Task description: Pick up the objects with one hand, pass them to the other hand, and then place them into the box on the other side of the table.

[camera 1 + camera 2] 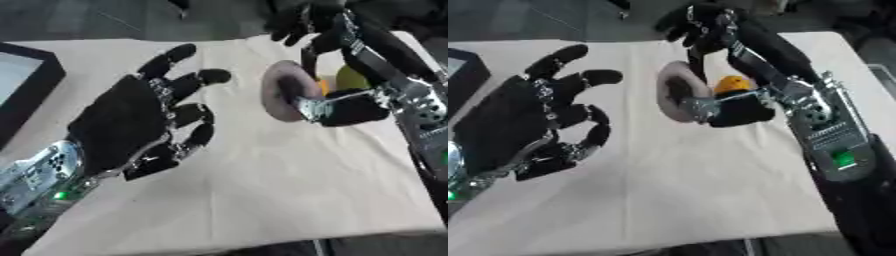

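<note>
- Left eye view: the left hand [131,120] hovers over the cloth-covered table [262,200], fingers spread and empty. The right hand [337,107] pinches a grey ring [282,90], held up on edge between the hands. A black box [31,85] sits at the left edge.
- Right eye view: an orange ball [730,84] shows just behind the ring.
</note>
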Robot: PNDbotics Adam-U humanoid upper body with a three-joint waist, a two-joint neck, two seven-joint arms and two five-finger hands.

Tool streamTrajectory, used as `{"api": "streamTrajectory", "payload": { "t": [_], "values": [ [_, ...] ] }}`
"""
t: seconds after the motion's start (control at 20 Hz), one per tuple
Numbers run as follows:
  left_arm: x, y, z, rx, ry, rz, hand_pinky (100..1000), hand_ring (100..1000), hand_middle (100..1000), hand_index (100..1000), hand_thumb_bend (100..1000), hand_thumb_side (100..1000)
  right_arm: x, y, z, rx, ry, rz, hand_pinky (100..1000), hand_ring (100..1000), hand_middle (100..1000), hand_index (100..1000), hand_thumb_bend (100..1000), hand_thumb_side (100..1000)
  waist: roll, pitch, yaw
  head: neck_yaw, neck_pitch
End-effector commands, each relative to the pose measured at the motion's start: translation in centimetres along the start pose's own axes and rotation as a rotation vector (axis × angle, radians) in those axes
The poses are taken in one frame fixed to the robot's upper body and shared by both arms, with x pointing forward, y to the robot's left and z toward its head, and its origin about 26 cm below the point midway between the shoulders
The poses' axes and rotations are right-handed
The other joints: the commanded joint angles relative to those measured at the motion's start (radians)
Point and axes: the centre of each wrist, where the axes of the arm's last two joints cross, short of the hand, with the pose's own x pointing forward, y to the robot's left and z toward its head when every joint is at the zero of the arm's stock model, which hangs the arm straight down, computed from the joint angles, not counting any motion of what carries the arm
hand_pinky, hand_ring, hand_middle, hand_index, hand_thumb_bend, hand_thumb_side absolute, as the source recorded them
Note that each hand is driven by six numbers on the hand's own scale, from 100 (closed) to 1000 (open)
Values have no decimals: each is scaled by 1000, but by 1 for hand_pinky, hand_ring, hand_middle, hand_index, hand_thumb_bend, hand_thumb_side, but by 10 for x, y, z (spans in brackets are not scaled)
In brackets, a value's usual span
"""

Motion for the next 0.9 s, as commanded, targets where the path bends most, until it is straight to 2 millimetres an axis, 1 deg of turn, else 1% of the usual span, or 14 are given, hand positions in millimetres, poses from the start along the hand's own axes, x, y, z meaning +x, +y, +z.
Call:
{"api": "streamTrajectory", "payload": {
  "t": [0.05, 0.15, 0.3, 0.35, 0.45, 0.75, 0.9],
  "values": [
    [-6, 8, 0, 14, 15, -34, 971, 123, 821, 544, 100, 100, 4, -8, -3, -28, -20, 16, 652, 742, 787, 669, 100, 313, 1, -16, -1, 1, -3],
    [-6, 8, 0, 15, 19, -31, 970, 120, 822, 545, 100, 100, 4, -7, -3, -24, -23, 11, 651, 742, 787, 663, 100, 320, 1, -16, 0, 0, -3],
    [-6, 8, 0, 13, 20, -29, 970, 120, 822, 545, 100, 100, 5, -6, -4, -16, -26, 5, 652, 742, 786, 638, 100, 301, -1, -16, 2, -1, -3],
    [-6, 8, 0, 13, 20, -28, 970, 120, 823, 546, 100, 100, 5, -6, -4, -15, -27, 3, 652, 741, 784, 617, 100, 288, -1, -16, 2, -1, -3],
    [-6, 8, 0, 16, 22, -26, 970, 127, 823, 546, 100, 100, 5, -6, -5, -12, -34, -1, 651, 739, 780, 578, 100, 227, -2, -17, 3, -1, -3],
    [-8, 13, -7, 67, 17, -6, 967, 168, 826, 549, 100, 100, 10, -1, -14, 9, -82, -32, 646, 735, 772, 509, 100, 211, -3, -18, 8, -7, -3],
    [-9, 16, -10, 92, 0, 10, 967, 180, 826, 551, 100, 100, 13, 2, -20, 32, -115, -51, 645, 735, 771, 489, 100, 232, -3, -18, 11, -9, -3]
  ]
}}
